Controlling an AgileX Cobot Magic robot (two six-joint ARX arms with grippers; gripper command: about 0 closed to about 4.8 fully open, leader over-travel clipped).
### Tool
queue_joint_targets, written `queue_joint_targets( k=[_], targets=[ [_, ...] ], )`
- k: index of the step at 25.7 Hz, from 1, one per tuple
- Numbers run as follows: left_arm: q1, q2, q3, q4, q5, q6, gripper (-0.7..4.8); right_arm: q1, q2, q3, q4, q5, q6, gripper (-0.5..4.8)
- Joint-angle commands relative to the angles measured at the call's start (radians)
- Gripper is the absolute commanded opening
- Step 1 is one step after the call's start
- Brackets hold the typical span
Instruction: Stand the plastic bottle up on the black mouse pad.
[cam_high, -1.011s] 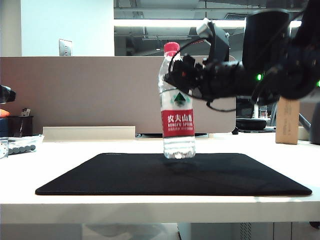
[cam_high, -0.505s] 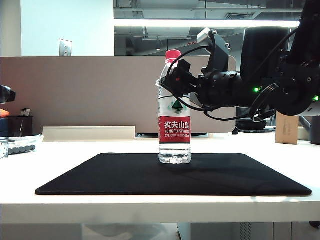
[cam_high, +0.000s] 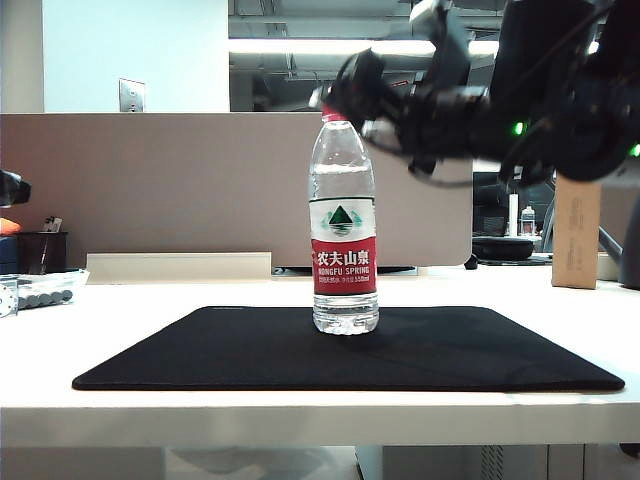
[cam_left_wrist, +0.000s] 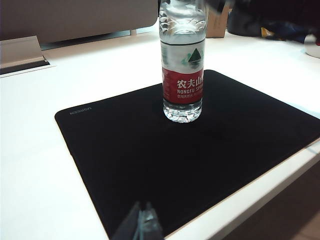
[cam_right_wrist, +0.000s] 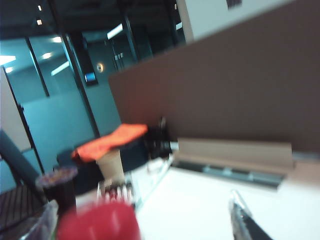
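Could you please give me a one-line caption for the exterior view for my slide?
Water bottle upright on the black mouse pad, right pincer open beside its cap.

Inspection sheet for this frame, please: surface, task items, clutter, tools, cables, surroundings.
Surface: white table, bare around the pad.
Task items: bottle upright on the pad, toward its far edge; nothing grips it.
Clutter: black cup and tray of small grey parts at far left; cardboard box at right.
Tools: right tool at cap height beside the bottle top, open; left tool outside the exterior view, shut.
Cables: black cables looped on the right arm.
Surroundings: beige partition behind the table, office beyond.
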Motion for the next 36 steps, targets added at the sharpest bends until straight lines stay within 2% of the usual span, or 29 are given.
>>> queue_joint_targets(
  k=[1, 5, 6, 7, 8, 9, 10, 11, 12, 15, 18, 21, 22, 23, 24, 27, 29, 33, 36],
  targets=[
    [0.045, 0.001, 0.005, 0.010, 0.001, -0.003, -0.04, 0.002, -0.065, 0.005, 0.022, 0.002, 0.005, 4.76],
    [0.167, 0.001, 0.005, 0.010, 0.000, -0.003, -0.04, 0.002, -0.147, 0.005, 0.021, -0.003, 0.018, 4.69],
    [0.200, 0.001, 0.005, 0.010, 0.000, -0.003, -0.04, 0.002, -0.168, 0.005, 0.021, -0.006, 0.031, 4.53],
    [0.232, 0.001, 0.005, 0.010, 0.000, -0.003, -0.04, 0.002, -0.194, 0.005, 0.021, -0.014, 0.034, 4.13],
    [0.274, 0.001, 0.005, 0.010, 0.000, -0.003, -0.04, 0.002, -0.216, 0.005, 0.021, -0.030, 0.034, 3.60],
    [0.309, 0.001, 0.005, 0.010, 0.000, -0.003, -0.04, 0.002, -0.239, 0.005, 0.021, -0.048, 0.034, 2.79],
    [0.343, 0.001, 0.005, 0.010, 0.000, -0.003, -0.04, 0.002, -0.268, 0.005, 0.021, -0.071, 0.034, 1.49],
    [0.387, 0.001, 0.005, 0.010, 0.001, -0.003, -0.04, 0.001, -0.293, 0.005, 0.021, -0.084, 0.034, 0.44],
    [0.422, 0.001, 0.005, 0.010, 0.002, -0.003, -0.04, 0.001, -0.318, 0.005, 0.018, -0.093, 0.030, -0.18],
    [0.551, 0.001, 0.005, 0.010, -0.001, -0.003, -0.04, 0.001, -0.435, 0.004, -0.012, -0.096, 0.032, -0.03],
    [0.616, 0.001, 0.005, 0.010, 0.000, -0.003, -0.04, 0.001, -0.523, 0.003, -0.069, -0.095, 0.032, -0.03],
    [0.657, 0.001, 0.005, 0.010, 0.000, -0.003, -0.04, 0.000, -0.618, 0.003, -0.208, -0.063, 0.023, -0.03],
    [0.666, 0.001, 0.005, 0.010, 0.000, -0.003, -0.04, 0.000, -0.647, 0.003, -0.269, -0.049, 0.010, -0.03],
    [0.668, 0.001, 0.005, 0.010, -0.001, -0.003, -0.04, -0.011, -0.710, 0.003, -0.444, -0.037, -0.073, -0.03],
    [0.668, 0.001, 0.005, 0.010, 0.001, -0.003, -0.04, -0.022, -0.762, 0.002, -0.616, 0.004, -0.092, -0.03],
    [0.668, 0.001, 0.005, 0.010, 0.000, -0.003, -0.04, -0.027, -0.842, -0.008, -0.836, 0.042, -0.143, -0.03],
    [0.668, 0.001, 0.005, 0.010, 0.000, -0.003, -0.04, -0.027, -0.887, -0.042, -0.888, 0.093, -0.185, -0.03],
    [0.668, 0.001, 0.005, 0.010, 0.000, -0.003, -0.04, -0.027, -0.941, -0.132, -0.892, 0.257, -0.182, -0.02],
    [0.668, 0.001, 0.005, 0.010, 0.000, -0.003, -0.04, -0.027, -0.968, -0.198, -0.892, 0.340, -0.179, -0.02]
  ],
)
